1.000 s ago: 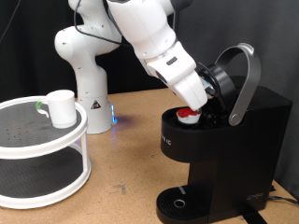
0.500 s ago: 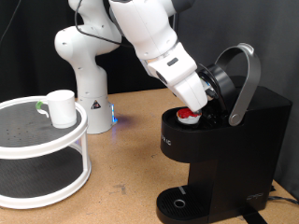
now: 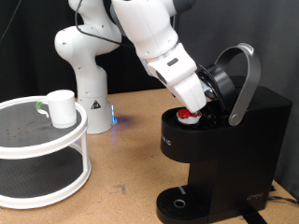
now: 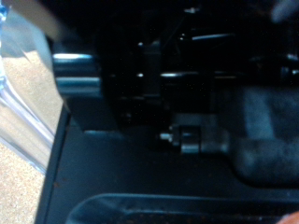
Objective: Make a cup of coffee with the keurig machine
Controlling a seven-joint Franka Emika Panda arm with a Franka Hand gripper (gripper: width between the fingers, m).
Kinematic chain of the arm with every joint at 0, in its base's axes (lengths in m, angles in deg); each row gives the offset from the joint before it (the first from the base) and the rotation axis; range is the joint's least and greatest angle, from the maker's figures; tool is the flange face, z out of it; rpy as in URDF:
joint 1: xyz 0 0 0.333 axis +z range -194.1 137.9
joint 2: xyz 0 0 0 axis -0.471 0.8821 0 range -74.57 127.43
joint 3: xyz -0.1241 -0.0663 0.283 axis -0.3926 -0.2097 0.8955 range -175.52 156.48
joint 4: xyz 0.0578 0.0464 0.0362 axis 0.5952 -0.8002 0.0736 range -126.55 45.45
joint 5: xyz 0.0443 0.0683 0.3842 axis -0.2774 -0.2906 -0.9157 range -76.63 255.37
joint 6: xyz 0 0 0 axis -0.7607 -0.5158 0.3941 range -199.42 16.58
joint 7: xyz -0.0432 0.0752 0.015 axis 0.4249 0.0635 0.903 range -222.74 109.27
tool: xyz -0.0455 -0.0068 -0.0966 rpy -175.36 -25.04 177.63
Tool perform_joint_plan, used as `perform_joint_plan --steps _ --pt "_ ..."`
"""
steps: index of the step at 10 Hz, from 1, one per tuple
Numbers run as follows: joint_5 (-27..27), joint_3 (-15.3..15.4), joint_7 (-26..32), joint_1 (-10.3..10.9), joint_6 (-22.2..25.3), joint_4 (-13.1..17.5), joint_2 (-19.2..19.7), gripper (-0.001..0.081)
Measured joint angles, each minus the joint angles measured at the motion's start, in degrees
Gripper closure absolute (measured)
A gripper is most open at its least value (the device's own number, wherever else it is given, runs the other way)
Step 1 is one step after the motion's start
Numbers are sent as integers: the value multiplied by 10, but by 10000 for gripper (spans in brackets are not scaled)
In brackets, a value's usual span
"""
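1. The white Panda arm [image 3: 154, 42] is reaching down from the exterior view's top into the open brew head of the keurig machine [image 3: 224, 149], which is sitting on the wooden desk [image 3: 126, 159] at the exterior view's right.

2. The gripper [image 3: 198, 105] is sitting at the mouth of the brew chamber, right above a small red-and-white pod [image 3: 190, 115] that is resting in the round holder; whether the jaws are apart or together cannot be told, since the arm's own body and the dark machine are hiding the fingertips.

3. The machine's grey lid handle [image 3: 245, 79] is standing raised and tilted back, arching to the right of the gripper, so the lid is standing open.

4. The cup [image 3: 62, 107], a plain white mug, is standing upright on the top shelf of a round white two-tier stand [image 3: 42, 154] at the exterior view's left, well apart from the machine, with a small green mark [image 3: 38, 105] showing just beside it.

5. The drip tray [image 3: 177, 203] at the base of the machine is carrying nothing.

6. The wrist view is showing only dark, blurred machine parts close up, with a sliver of desk [image 4: 23, 159] along one edge; no fingertips can be made out there.
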Motion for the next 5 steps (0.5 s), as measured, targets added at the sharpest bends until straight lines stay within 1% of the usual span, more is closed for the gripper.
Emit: perform_joint_plan --steps 2,5 --pt "-15 -1 0 -1 0 0 1 0" --pt "-15 -2 10 -2 -6 0 -1 0"
